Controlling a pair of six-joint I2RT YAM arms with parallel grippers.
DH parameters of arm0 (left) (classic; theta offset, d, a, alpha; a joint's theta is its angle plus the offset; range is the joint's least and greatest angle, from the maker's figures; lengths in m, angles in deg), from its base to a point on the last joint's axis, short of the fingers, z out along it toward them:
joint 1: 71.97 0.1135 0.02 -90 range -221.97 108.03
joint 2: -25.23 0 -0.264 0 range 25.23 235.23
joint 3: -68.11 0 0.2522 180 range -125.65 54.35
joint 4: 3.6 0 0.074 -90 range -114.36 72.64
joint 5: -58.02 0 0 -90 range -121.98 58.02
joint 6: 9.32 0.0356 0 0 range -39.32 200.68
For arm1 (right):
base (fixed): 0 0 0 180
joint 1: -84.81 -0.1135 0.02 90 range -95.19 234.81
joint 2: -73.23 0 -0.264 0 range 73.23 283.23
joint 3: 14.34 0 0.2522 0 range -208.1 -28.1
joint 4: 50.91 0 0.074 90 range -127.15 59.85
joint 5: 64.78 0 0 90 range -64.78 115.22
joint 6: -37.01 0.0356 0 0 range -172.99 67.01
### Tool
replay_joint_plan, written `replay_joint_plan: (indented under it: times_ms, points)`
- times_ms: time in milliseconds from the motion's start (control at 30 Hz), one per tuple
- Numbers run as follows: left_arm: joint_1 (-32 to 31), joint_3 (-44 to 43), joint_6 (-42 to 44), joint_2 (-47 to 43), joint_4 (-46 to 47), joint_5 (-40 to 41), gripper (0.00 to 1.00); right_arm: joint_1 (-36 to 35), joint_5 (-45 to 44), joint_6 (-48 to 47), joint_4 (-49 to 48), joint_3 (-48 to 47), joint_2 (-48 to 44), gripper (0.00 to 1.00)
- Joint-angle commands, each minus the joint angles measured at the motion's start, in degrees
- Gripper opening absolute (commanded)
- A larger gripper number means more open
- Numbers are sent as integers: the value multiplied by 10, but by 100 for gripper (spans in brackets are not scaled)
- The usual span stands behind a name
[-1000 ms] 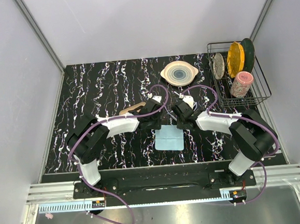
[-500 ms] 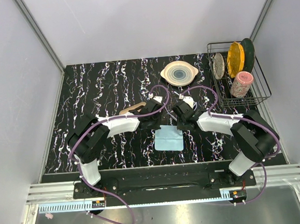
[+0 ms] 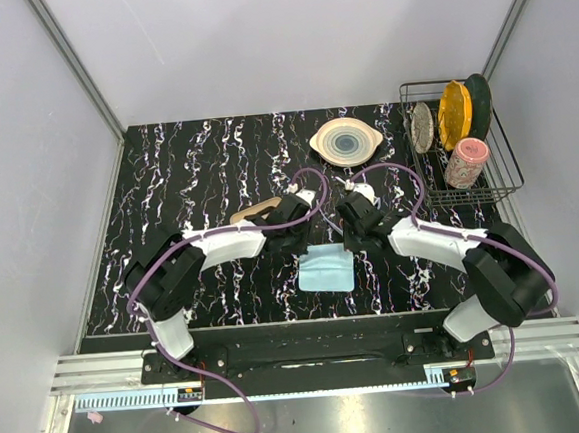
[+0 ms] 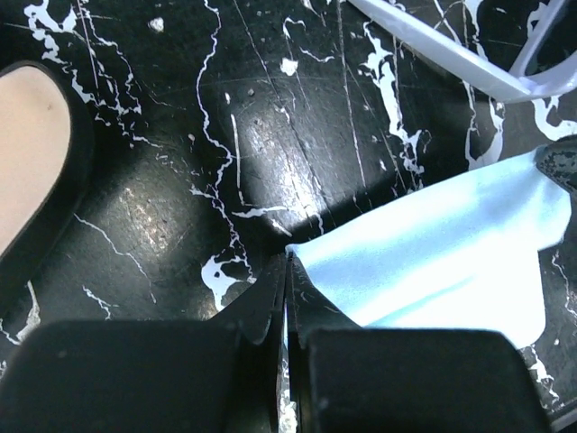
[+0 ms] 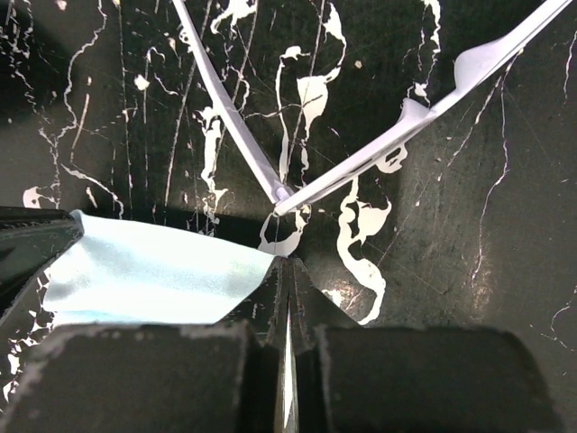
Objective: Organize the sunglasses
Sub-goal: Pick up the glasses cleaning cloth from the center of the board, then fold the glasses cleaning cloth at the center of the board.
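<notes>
One pair of sunglasses (image 5: pixel 410 113), one light blue cloth (image 3: pixel 327 269), one black case (image 3: pixel 256 210) with tan lining, and two grippers are at work at the middle of the marbled black table (image 3: pixel 187 184). The left gripper (image 4: pixel 286 271) has its fingers pressed together with no gap, pinching one far corner of the cloth; the right gripper (image 5: pixel 287 275) is closed the same way on the other far corner; neither one holds the sunglasses.

The sunglasses lie on the table just beyond the cloth's far edge, between the two wrists. In the right wrist view two thin whitish strips of the frame meet in a V just above the pinched corner, one running to the top edge and the other to the upper right corner of the frame; in the left wrist view the thin strips cross the upper right corner. In the top view the wrists hide most of the pair.

The case lies open at the left of the left wrist, tan side up, apart from the cloth.

Toward the top of the table, right of centre, sits one round plate (image 3: pixel 346 141) with blue-grey rings. At the right edge stands one wire dish rack (image 3: pixel 507 174); it holds one grey plate (image 3: pixel 421 126), one yellow plate (image 3: pixel 453 113) and one dark green dish (image 3: pixel 479 99), all three on edge, and one pink cup (image 3: pixel 466 162) at the near end.
</notes>
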Motion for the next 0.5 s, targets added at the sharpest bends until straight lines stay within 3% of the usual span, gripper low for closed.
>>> replay_joint_plan:
  times_ms: [0, 233, 467]
  points:
    - [-2, 7, 18, -43, 18, -14, 0, 2, 12, -26, 10, -16, -28, 0]
    - [-1, 9, 25, -64, 20, -14, 0, 2, 45, -29, 11, -8, -43, 0]
    - [-2, 29, 61, -77, 31, -80, 0, 2, 83, -36, 13, 21, -82, 0]
